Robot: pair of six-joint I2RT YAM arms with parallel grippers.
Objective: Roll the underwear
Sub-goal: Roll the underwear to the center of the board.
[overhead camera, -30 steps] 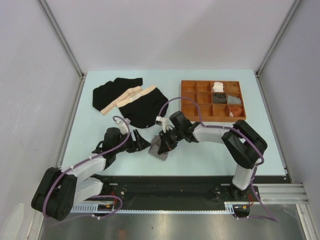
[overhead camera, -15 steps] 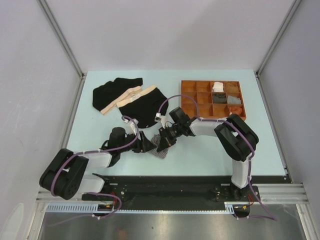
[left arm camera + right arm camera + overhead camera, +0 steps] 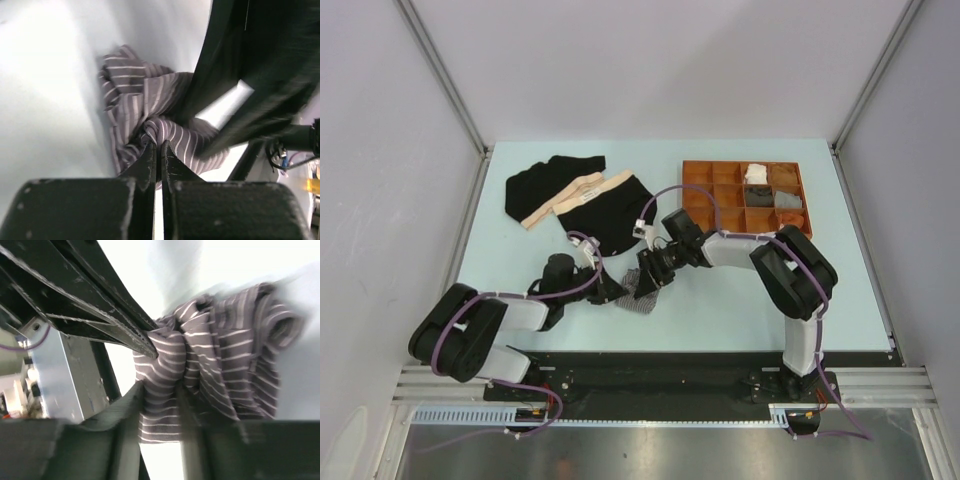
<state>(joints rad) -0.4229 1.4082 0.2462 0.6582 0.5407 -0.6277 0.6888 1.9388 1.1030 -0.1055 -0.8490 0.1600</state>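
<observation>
While the left hand (image 3: 156, 144) is clamped on the striped boxers (image 3: 125, 95) at 6 o'clock, probably anchoring the roll, I can't tell if the right hand (image 3: 160, 387) grips.

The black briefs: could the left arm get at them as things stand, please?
Probably, path-wise: nothing lies between the left end effector and the black briefs, but it is shut on the striped boxer short and must let go first.

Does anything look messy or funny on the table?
Yes. The striped boxers near the front edge are scrunched into a crumpled wad, not a neat roll, with the left end effector pinched shut on a fold. The two black briefs at the far left lie spread out flat, side by side.
</observation>
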